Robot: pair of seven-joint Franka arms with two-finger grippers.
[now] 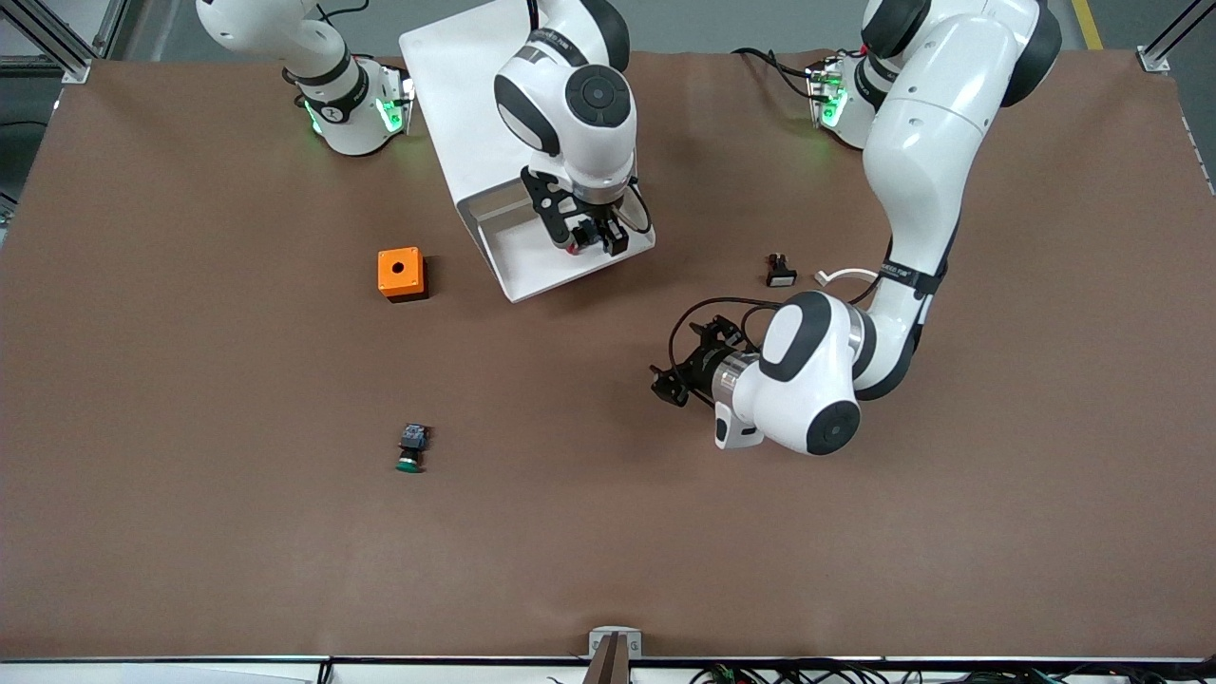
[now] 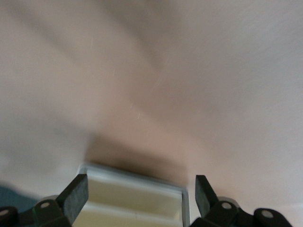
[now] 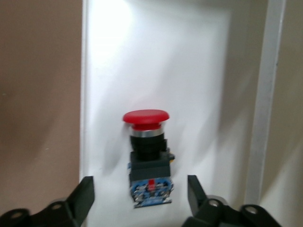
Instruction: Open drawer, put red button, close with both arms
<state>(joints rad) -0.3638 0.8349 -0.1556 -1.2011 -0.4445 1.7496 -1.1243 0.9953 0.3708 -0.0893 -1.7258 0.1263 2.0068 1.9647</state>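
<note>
The top drawer (image 1: 528, 285) stands pulled out of the white cabinet (image 1: 456, 85) toward the front camera. The red button (image 3: 146, 156) lies on its side on the drawer floor (image 3: 156, 56), red cap away from the blue base. My right gripper (image 1: 597, 242) hangs over the drawer, open. Its fingers (image 3: 85, 189) flank the button's base without touching it. My left gripper (image 1: 667, 382) is open and empty, well above the table between the drawer and the front camera, toward the left arm's end. In the left wrist view a white-rimmed box corner (image 2: 142, 182) shows past that gripper (image 2: 141, 191).
An orange box (image 1: 402, 274) with a round hole sits beside the drawer, toward the right arm's end. A green-capped button (image 1: 410, 449) lies nearer the front camera. A small black switch (image 1: 780, 271) and a white clip (image 1: 845, 275) lie beside the left arm.
</note>
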